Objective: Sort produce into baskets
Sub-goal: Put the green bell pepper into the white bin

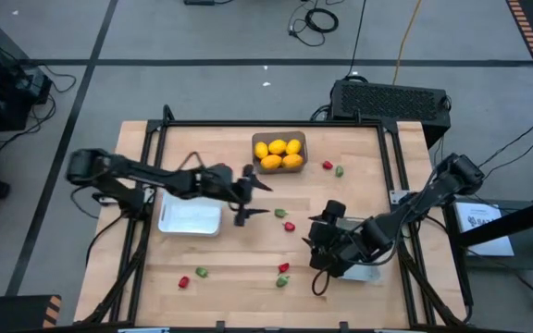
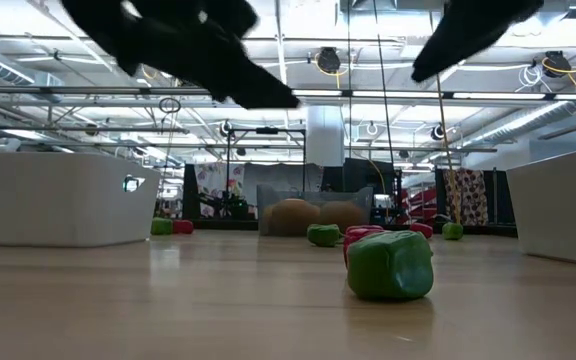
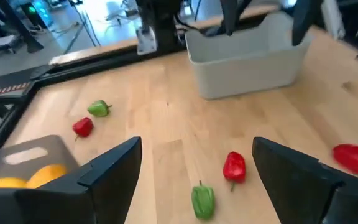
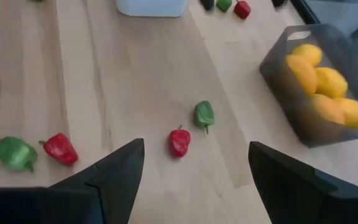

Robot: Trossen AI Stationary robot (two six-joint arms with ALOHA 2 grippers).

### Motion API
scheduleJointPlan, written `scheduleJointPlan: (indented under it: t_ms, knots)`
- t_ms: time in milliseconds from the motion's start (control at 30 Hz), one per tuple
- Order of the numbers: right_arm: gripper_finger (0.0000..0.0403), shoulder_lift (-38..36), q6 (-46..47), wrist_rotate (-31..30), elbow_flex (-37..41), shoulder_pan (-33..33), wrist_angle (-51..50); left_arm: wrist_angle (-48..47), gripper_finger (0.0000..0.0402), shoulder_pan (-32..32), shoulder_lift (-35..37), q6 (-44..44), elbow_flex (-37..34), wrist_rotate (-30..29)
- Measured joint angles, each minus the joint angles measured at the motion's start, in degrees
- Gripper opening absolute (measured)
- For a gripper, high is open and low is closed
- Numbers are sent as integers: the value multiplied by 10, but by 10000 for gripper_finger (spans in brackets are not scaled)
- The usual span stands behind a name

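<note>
The left gripper (image 1: 255, 199) hangs released over the table (image 1: 359, 148) beside a pale, smooth-walled bin (image 1: 191, 217). Glossy red and green peppers (image 1: 284, 218) lie scattered mid-table, stems pointing various ways. Rounded yellow-orange fruits (image 1: 278, 154) fill the dark translucent basket (image 1: 279, 137). The right gripper (image 1: 324, 261) hangs released.

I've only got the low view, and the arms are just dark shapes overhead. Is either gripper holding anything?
Observer: No. The left gripper is open and empty, facing a red pepper and a green pepper on the table.
Operator: And the right one?
Observer: The right gripper is open too, with nothing in it.
Operator: Is anything sorted yet?
Observer: Yellow and orange fruits sit in the dark grey basket.
</note>
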State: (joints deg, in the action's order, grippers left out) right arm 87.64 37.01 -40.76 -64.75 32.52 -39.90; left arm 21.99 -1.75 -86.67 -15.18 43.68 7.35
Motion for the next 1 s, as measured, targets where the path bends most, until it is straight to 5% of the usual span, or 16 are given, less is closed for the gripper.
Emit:
scheduleJointPlan:
  t_ms: [367,1000]
  knots:
    - [279,0,-34,2,66,2,111,6,310,-1,-186,-44,75,-15]
    - [279,0,-51,1,66,6,133,10,310,-13,-273,-33,98,-2]
